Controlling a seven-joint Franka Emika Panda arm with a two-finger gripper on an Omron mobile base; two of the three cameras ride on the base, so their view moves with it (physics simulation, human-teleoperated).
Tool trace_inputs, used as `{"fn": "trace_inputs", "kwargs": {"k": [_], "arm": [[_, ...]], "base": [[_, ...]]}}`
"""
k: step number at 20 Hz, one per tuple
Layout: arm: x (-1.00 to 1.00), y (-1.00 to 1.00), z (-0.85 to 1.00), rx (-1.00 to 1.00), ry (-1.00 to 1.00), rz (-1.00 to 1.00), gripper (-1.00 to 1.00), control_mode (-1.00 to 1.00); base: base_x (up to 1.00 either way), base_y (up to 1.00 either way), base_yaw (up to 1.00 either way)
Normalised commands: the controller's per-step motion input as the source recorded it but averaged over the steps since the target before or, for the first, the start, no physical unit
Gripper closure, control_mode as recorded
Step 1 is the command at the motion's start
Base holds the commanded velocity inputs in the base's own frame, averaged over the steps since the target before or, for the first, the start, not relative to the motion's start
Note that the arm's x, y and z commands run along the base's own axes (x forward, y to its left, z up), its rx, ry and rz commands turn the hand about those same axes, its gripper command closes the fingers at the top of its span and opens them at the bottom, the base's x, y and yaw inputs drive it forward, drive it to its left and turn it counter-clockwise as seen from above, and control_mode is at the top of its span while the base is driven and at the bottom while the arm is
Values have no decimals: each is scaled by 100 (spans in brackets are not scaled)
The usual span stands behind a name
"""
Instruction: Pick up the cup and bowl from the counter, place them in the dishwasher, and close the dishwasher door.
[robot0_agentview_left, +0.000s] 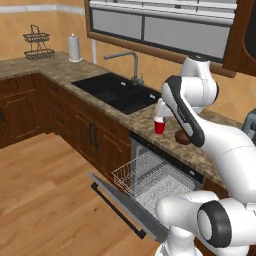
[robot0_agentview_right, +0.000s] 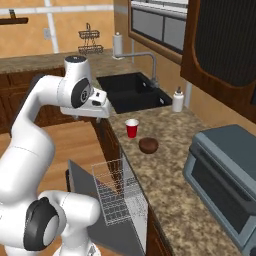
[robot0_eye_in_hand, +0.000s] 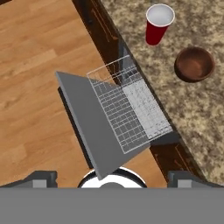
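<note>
Red party cup (robot0_eye_in_hand: 159, 24) and wooden bowl (robot0_eye_in_hand: 194, 64) are both sitting untouched on the granite desk (robot0_eye_in_hand: 205, 113), just beside each other. The fingers (robot0_eye_in_hand: 112, 177) are hanging released above the dishwasher (robot0_agentview_left: 150, 175), its door (robot0_eye_in_hand: 85, 118) lying open, so everything is waiting to be done

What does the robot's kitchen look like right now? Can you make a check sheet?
Surface: speckled counter, bare around the cup and bowl.
Job's things: red cup upright on the counter; brown bowl beside it, apart from it; dishwasher door dropped open, white wire rack pulled out over it with nothing in it.
Clutter: soap bottle by the black sink; grey toaster oven; paper towel roll; wire basket stand.
Grippers: fingers wide apart, holding nothing, above the open dishwasher.
Cables: nothing seen.
Surroundings: wooden floor, dark brown cabinets, window over the sink.
</note>
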Motion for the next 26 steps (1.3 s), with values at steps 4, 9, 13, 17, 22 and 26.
{"fn": "trace_inputs", "kwargs": {"k": [4, 9, 13, 17, 22, 26], "arm": [[0, 0, 0, 0, 0, 0, -100, 100], [0, 0, 0, 0, 0, 0, -100, 100], [0, 0, 0, 0, 0, 0, -100, 100], [1, -27, -2, 2, 0, 4, -100, -100], [50, -55, -35, 1, 3, 6, -100, -100], [62, -33, -66, -3, 2, 2, -100, -100]], "base": [[7, -52, 21], [2, -40, 13], [0, -41, 10], [0, -24, 5], [0, 0, 0], [0, 0, 0]]}}
